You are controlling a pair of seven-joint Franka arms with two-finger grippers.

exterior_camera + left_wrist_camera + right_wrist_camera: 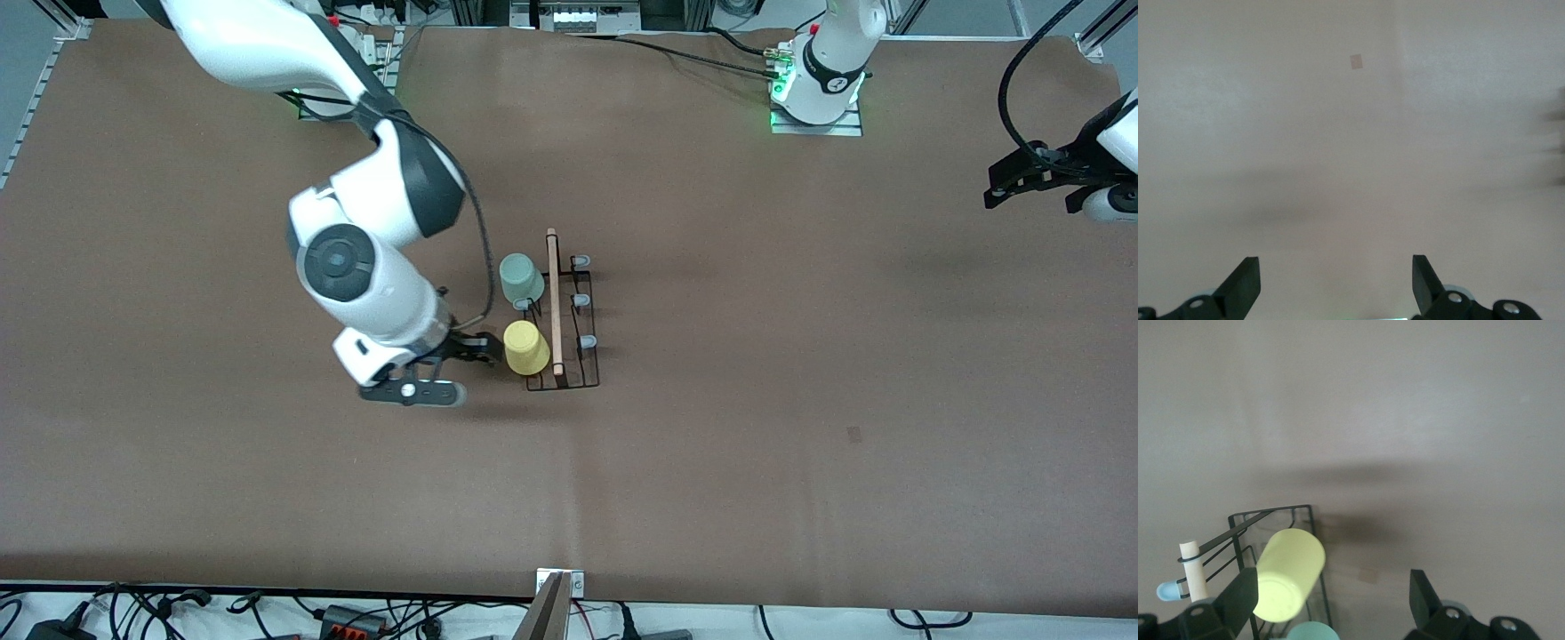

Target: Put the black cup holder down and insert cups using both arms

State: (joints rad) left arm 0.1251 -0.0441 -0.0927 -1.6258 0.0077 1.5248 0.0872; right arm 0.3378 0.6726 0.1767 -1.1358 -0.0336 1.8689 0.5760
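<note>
My right gripper (481, 348) hangs open beside the yellow cup (526, 347) on the black cup holder (564, 311), centre frame. My left gripper (1336, 283), open, sees only bare table (1338, 133).

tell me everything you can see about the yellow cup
The yellow cup is a small, plain, tapered tumbler that looks like plastic. It sits upside down and tilted on a peg of the black cup holder, on the side toward the right arm's end of the table, nearer the front camera than the pale green cup. The right gripper is open right beside it; whether a finger touches it is unclear.
</note>
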